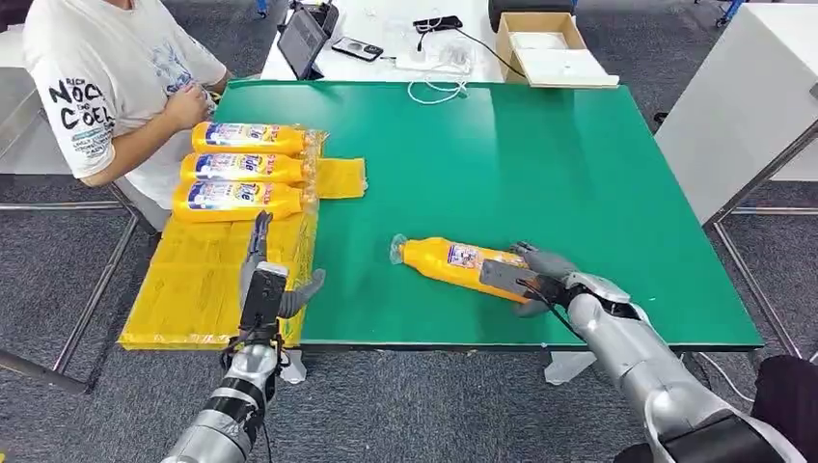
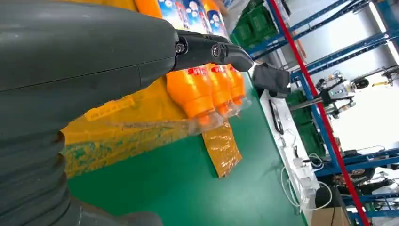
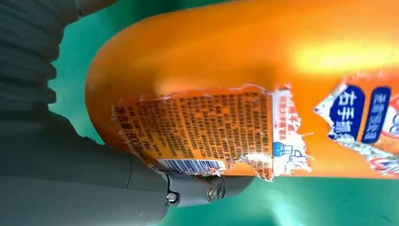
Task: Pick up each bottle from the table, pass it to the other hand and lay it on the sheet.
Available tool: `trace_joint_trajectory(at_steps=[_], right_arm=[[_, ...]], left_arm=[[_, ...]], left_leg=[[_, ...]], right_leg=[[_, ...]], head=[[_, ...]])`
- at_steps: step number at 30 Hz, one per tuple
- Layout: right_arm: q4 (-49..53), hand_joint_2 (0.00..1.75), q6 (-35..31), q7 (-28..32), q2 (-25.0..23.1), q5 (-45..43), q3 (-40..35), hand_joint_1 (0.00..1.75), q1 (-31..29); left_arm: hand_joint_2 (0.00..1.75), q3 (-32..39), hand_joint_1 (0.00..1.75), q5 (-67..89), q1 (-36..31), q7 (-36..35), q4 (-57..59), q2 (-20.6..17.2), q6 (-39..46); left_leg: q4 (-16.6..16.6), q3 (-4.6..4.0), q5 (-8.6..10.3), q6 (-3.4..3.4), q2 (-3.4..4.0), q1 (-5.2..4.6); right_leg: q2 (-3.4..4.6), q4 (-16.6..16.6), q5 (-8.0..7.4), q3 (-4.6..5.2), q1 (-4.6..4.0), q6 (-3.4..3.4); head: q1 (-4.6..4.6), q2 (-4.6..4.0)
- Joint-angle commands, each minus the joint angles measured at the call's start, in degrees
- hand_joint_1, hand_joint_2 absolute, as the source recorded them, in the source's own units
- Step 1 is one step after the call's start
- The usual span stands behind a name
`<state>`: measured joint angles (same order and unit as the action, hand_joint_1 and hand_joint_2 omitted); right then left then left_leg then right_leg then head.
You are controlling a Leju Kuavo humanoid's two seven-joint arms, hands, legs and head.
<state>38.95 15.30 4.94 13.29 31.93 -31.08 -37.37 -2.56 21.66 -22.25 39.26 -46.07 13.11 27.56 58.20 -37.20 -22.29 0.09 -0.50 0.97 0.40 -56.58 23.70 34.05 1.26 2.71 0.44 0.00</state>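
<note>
At the far left, a person in a white printed shirt [image 1: 96, 87] is seated beside the table, one hand [image 1: 188, 104] by the farthest of three orange bottles [image 1: 246, 167]. These three bottles are laid side by side, touching, on the yellow sheet [image 1: 193, 289], which is spread over the left end of the green table [image 1: 540, 154]; their necks are turned toward the table's middle. The left hand [image 1: 270, 280] is raised over the near part of the sheet, its fingers apart and nothing held in it. Toward the right, a fourth orange bottle [image 1: 449, 260] is lying on its side on the bare green surface, near the front edge, its clear-wrapped neck pointing left. The right hand [image 1: 535, 275] is laid against this bottle's base end, fingers on either side of it; in the right wrist view a finger [image 3: 207, 186] is seen beside the torn label [image 3: 197, 134]. Whether the bottle is firmly gripped cannot be told.
</note>
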Motion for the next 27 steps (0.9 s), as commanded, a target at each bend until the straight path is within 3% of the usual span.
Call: trace_joint_trajectory(at_steps=[1, 7, 9, 10, 12, 13, 14, 18, 27], right_arm=[[-2.1, 1.75, 0.3, -1.5, 1.6, 0.2, -6.9, 0.0, -1.0], [-2.6, 1.75, -0.5, -2.4, 1.8, -0.8, -10.0, 0.0, -0.8], [-3.1, 1.75, -1.2, -2.8, 0.8, -0.6, -10.6, 0.1, -0.3], [-3.3, 1.75, -2.6, -2.9, 0.0, -0.6, -10.1, 0.42, 0.3], [-3.7, 1.75, -6.4, -2.5, -1.8, -0.1, -8.8, 1.27, 1.7], [-3.4, 1.75, -8.1, -2.0, -2.3, 0.5, -8.4, 1.61, 2.2], [-3.4, 1.75, -9.5, -1.5, -3.1, 0.8, -7.6, 1.71, 2.7], [-2.0, 1.75, -13.4, 0.1, -5.1, 0.9, -4.3, 1.75, 5.3], [-2.0, 1.75, -13.4, 0.1, -4.9, 0.9, -4.2, 1.75, 5.2]], left_arm=[[1.75, -1.7, 0.0, -0.2, -2.0, -0.6, 3.5, 0.0, -0.3], [1.75, -1.9, 0.0, -0.4, -1.7, -0.6, 3.7, 0.0, -0.2], [1.75, -1.9, 0.0, -0.4, -1.7, -0.5, 3.6, 0.1, -0.3], [1.75, -2.0, 0.0, -0.3, -1.6, -0.4, 3.3, 0.1, 0.1], [1.75, -2.1, 0.0, 0.3, -1.2, -0.6, 2.7, -0.1, 0.7], [1.75, -1.9, 0.0, 0.2, -1.1, -0.7, 2.5, -0.1, 0.5], [1.75, -1.9, 0.0, 0.5, -0.9, -0.8, 2.3, -0.2, 0.6], [1.75, -1.3, 0.0, 0.7, -0.8, -1.0, 3.1, -0.1, 0.4], [1.75, -1.3, 0.0, 0.7, -0.8, -1.0, 3.1, -0.1, 0.4]], left_leg=[[0.0, 0.16, -0.03, 0.01, -0.04, 0.04], [0.0, 0.23, -0.06, 0.07, -0.01, 0.09], [0.0, 0.19, -0.05, 0.06, -0.04, 0.1], [0.0, 0.13, -0.03, 0.02, -0.01, 0.11], [-0.1, 0.27, -0.05, 0.04, 0.0, 0.12], [-0.1, 0.23, -0.04, 0.01, 0.05, 0.13], [-0.1, 0.26, -0.04, 0.01, 0.03, 0.13], [-0.1, 0.24, -0.05, -0.01, 0.14, 0.13], [-0.1, 0.31, -0.05, 0.03, 0.15, 0.18]], right_leg=[[-0.12, 0.0, 0.06, -0.16, -0.07, -0.19], [-0.11, 0.1, 0.07, -0.27, -0.13, -0.16], [-0.12, 0.1, 0.07, -0.25, -0.13, -0.15], [-0.06, 0.1, 0.04, -0.17, -0.13, -0.11], [-0.09, 0.2, 0.05, -0.33, -0.15, -0.19], [-0.01, 0.1, 0.03, -0.26, -0.15, -0.16], [-0.05, 0.1, 0.04, -0.3, -0.16, -0.19], [0.07, 0.1, 0.01, -0.22, -0.15, -0.16], [0.0, 0.1, 0.04, -0.28, -0.19, -0.16]], head=[[0.0, 0.0], [0.02, 0.0], [0.02, 0.0], [0.02, 0.0], [0.02, 0.0], [0.0, 0.0], [0.04, 0.0], [0.04, 0.0], [0.02, 0.0]])
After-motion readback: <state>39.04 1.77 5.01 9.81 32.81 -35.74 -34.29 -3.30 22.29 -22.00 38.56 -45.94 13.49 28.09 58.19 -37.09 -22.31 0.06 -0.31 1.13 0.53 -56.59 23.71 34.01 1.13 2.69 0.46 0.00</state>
